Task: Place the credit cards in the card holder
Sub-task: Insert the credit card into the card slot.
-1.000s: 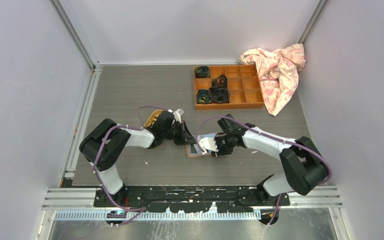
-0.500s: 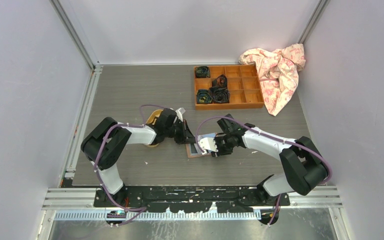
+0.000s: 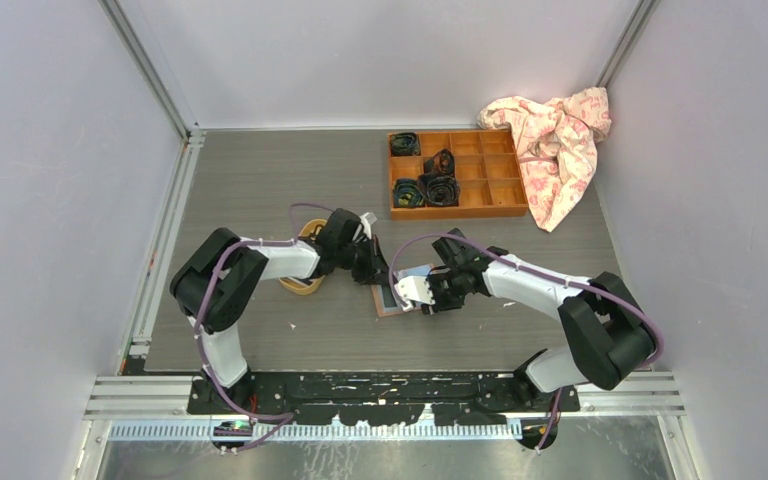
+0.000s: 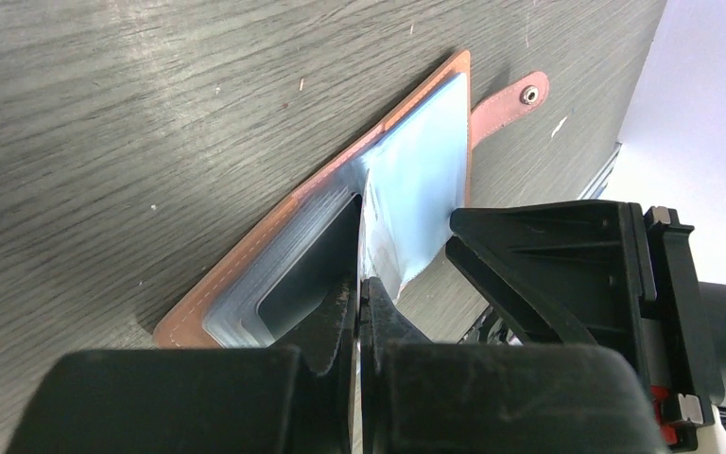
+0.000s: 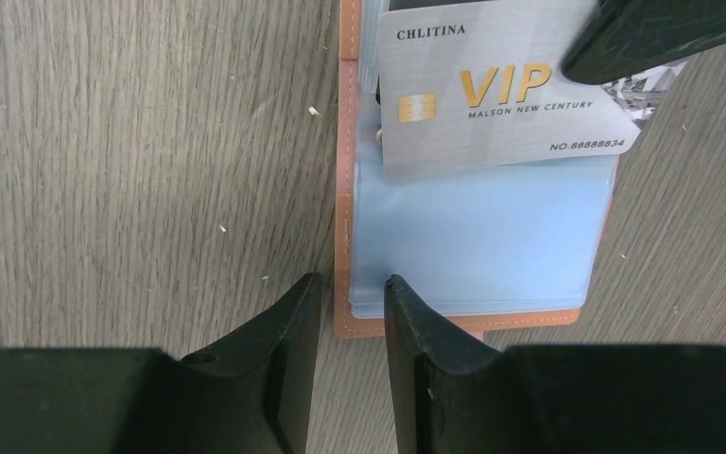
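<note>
A salmon-pink card holder point(image 5: 344, 203) with pale blue pockets, a silvery credit card point(image 5: 492, 95) lettered in gold, and a grey wood-grain tabletop point(image 5: 132, 170).

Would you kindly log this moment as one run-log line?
left claw: shut on credit card | card: over open card holder | right claw: open at holder corner

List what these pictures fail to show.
Top external: whether the credit card has entered a pocket of the card holder; too small, arms crowd it.
Left wrist: the card's face; it is edge-on between the left fingers.
Right wrist: one corner of the card, under a left finger; the holder's top, cut off by the frame.
Right wrist: whether the right fingers pinch the holder's corner.
</note>
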Action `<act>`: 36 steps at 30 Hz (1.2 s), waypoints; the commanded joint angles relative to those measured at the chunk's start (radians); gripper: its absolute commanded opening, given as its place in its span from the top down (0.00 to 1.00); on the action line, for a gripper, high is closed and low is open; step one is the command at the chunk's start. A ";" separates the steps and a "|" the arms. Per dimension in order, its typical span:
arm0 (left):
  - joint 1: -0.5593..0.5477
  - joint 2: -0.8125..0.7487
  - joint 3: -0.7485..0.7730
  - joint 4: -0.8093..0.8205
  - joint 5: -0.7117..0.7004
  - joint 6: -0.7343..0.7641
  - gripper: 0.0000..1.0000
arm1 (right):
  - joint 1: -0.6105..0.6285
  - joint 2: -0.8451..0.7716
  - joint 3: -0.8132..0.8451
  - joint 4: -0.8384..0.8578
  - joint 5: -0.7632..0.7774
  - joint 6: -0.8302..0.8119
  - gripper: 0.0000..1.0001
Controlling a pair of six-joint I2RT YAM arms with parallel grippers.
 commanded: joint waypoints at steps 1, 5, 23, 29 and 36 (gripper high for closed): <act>-0.003 0.033 0.039 -0.078 0.001 0.043 1.00 | 0.012 0.009 0.024 -0.007 0.000 -0.014 0.63; -0.001 0.050 0.051 -0.096 0.011 0.045 1.00 | 0.017 0.010 0.024 -0.004 0.007 -0.014 0.64; 0.032 0.134 0.080 -0.077 0.067 0.030 1.00 | 0.031 0.008 0.022 0.001 0.016 -0.015 0.64; 0.044 0.169 0.093 -0.068 0.084 0.023 0.99 | 0.034 0.006 0.022 0.002 0.018 -0.014 0.63; 0.046 0.190 0.107 -0.063 0.101 0.022 0.98 | 0.036 0.000 0.025 0.004 0.015 -0.005 0.62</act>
